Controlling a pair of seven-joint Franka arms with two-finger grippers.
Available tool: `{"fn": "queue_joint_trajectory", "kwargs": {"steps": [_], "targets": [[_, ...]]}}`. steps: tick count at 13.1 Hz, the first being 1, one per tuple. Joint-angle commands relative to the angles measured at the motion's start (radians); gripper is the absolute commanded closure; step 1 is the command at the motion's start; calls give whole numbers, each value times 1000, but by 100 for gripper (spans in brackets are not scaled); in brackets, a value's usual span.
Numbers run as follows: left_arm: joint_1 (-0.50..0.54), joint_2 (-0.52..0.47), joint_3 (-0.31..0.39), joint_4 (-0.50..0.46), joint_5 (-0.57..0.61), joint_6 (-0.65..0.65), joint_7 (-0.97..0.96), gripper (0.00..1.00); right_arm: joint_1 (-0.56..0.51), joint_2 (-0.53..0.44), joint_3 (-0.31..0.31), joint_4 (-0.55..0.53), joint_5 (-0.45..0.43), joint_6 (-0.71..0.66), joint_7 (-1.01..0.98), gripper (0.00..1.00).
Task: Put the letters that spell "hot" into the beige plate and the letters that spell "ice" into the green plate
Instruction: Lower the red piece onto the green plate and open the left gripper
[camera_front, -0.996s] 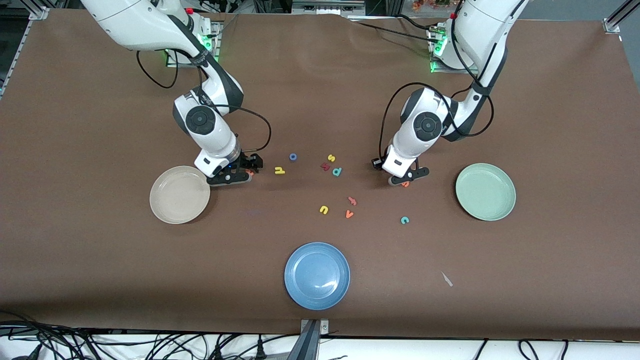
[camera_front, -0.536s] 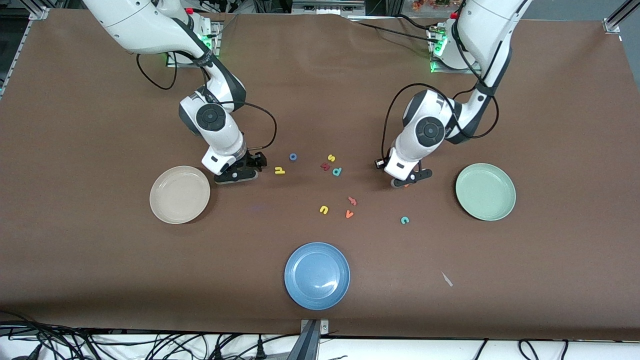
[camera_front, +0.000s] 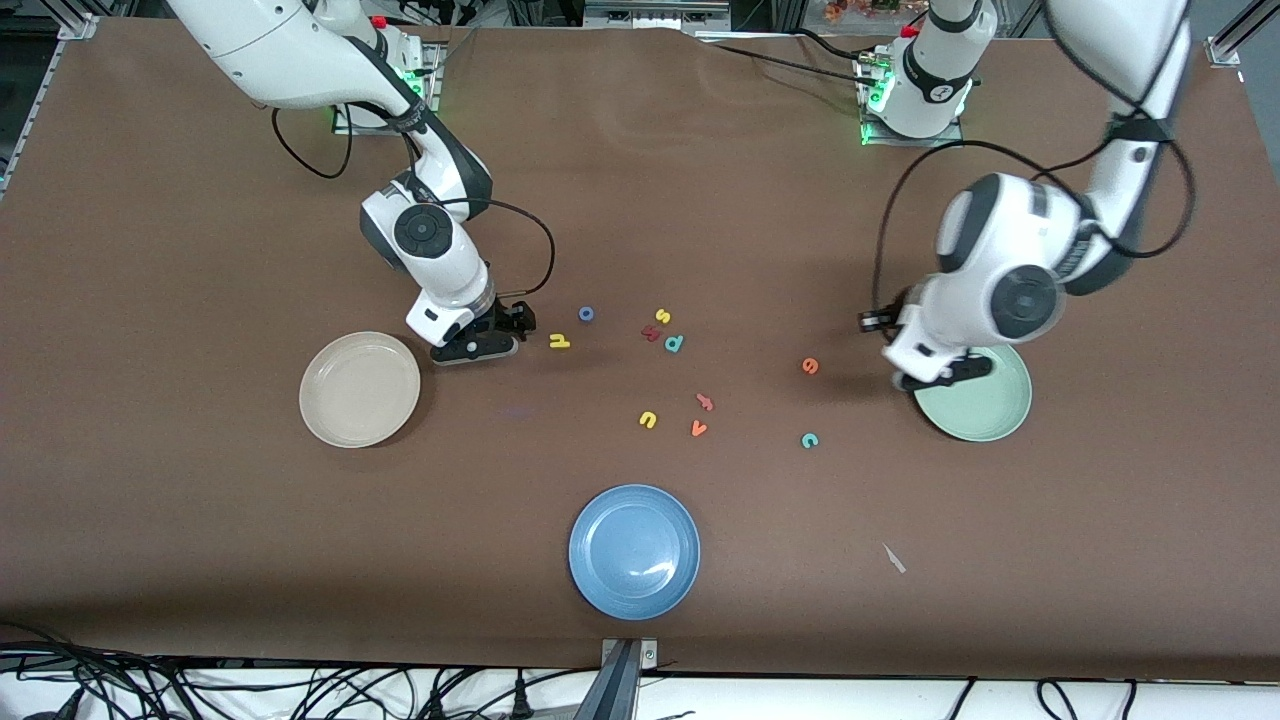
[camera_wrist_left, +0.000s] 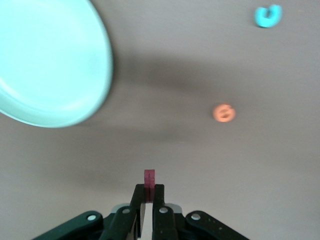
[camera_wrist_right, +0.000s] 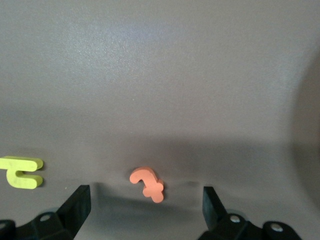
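Observation:
My left gripper (camera_front: 945, 375) hangs over the rim of the green plate (camera_front: 985, 425), at the rim toward the right arm's end of the table. In the left wrist view it (camera_wrist_left: 149, 187) is shut on the dark red "i" (camera_wrist_left: 149, 176), with the green plate (camera_wrist_left: 50, 65), orange "e" (camera_wrist_left: 223, 112) and teal "c" (camera_wrist_left: 267, 16) below. My right gripper (camera_front: 475, 345) is low between the beige plate (camera_front: 360, 389) and the yellow "h" (camera_front: 559, 341). It (camera_wrist_right: 146, 205) is open, with the orange "t" (camera_wrist_right: 147, 184) lying between its fingers. The blue "o" (camera_front: 586, 314), "e" (camera_front: 810, 366) and "c" (camera_front: 809, 440) lie on the table.
A blue plate (camera_front: 634, 551) sits nearest the front camera. Mid-table lie a yellow "s" (camera_front: 662, 316), dark red "k" (camera_front: 650, 333), teal "p" (camera_front: 674, 343), yellow "u" (camera_front: 648, 420), orange "v" (camera_front: 698, 429) and another reddish letter (camera_front: 705, 402).
My left arm has risen and swung from beside the orange "e" to the green plate's rim, carrying the dark red "i". The right gripper shifted slightly toward the yellow "h".

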Motion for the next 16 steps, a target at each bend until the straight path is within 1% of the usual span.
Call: {"fn": "queue_joint_trajectory", "kwargs": {"steps": [1,2,4,6,8,10,11,12,13,14,15,16], "targets": [[120,30,-10,4,44,-18,173,100,-2,-3,4,-22,-26,26,33,1],[152,51,-11,4,90,-15,209,100,-2,-3,4,-22,-26,26,33,1],[185,108,-11,-2,133,17,229,100,-2,-3,4,-22,-28,26,31,8],[194,145,-11,-7,136,50,229,100,-1,-3,4,-22,-28,26,31,15],[197,156,-11,-19,136,50,229,100,-1,-3,4,-22,-28,26,31,16],[214,160,-11,-22,136,51,230,100,-2,-1,4,-23,-29,26,31,21],[216,170,-11,-19,136,51,230,100,-2,-3,4,-23,-29,26,31,26],[219,173,-11,-16,136,51,238,96,-2,-3,4,-25,-29,26,31,30],[223,176,-13,-10,135,51,247,87,-2,-3,4,-25,-29,26,31,34],[225,176,-13,-5,129,51,249,57,-2,-3,4,-25,-31,26,31,35],[226,174,-13,3,121,51,249,13,-2,-1,4,-25,-31,26,31,35],[225,171,-13,12,121,51,244,0,-2,-3,4,-25,-31,26,31,37]]}}
